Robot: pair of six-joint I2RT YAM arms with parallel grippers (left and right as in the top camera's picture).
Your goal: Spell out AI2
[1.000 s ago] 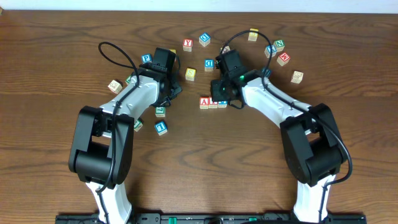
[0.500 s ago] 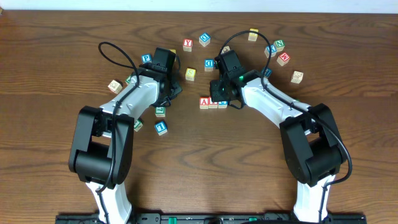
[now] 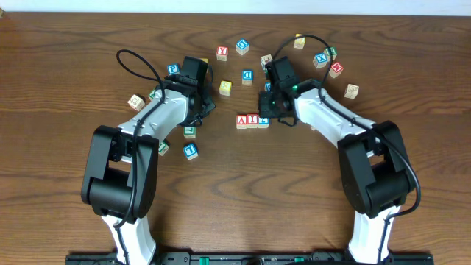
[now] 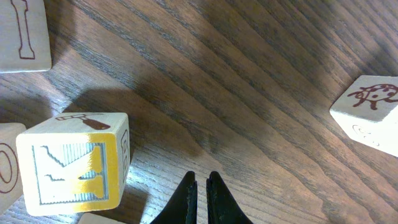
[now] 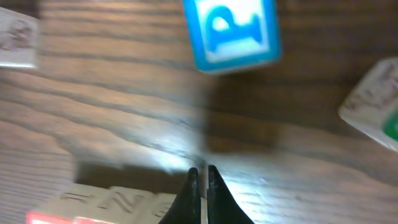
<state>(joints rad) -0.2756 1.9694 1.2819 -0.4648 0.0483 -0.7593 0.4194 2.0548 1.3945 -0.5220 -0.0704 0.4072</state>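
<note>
Three blocks stand in a row mid-table: a red A block, an I block and a blue-marked third block whose face I cannot read. My right gripper is shut and empty just behind the row's right end. In the right wrist view its tips hover over bare wood, with the row at lower left. My left gripper is shut and empty left of the row. Its tips sit next to a yellow K block.
Loose letter blocks lie scattered across the far half of the table, among them a blue one, a yellow one and a red one. A green block and a blue block lie by the left arm.
My right gripper has pulled back and to the right, away from the row, uncovering the third block. The left arm has not moved.
</note>
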